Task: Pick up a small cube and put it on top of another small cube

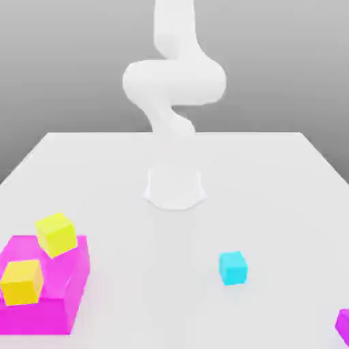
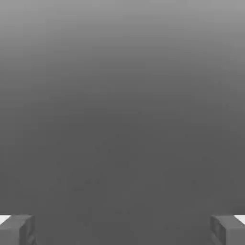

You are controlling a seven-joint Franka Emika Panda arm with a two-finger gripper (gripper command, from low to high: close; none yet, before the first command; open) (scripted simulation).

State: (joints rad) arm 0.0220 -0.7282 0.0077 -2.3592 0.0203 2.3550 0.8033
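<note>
Evidently the work has yet to reach any cube. The white table [image 1: 150,272] spreads across the lower part of the exterior view, giving everything one flat, common level to stand on. From its far middle rises the white arm [image 1: 176,82], folded and reaching up out of the frame at the top centre, probably so that it keeps well clear of the pieces until a target is chosen.

At the lower left lies the big magenta block [image 1: 51,317], a low platform that seems meant to hold cubes up off the table. The gripper [image 2: 122,230], seen in the hand view, is open and empty, its fingers well apart with nothing between them, as suits an approach to a cube.

Toward the block's far side sits a yellow cube [image 1: 56,235], turned askew; nearer the front is an orange-yellow cube [image 1: 22,283]. Their raised seat would call for a higher approach than a cube on the table.

The small cyan cube [image 1: 233,268], the one to deal with, stands alone on the table right of centre, low in the frame; the bare space around it should leave room for fingers on either side. At the lower right edge, a purple piece [image 1: 345,327] is cut off by the frame, so its full shape cannot be told.
</note>
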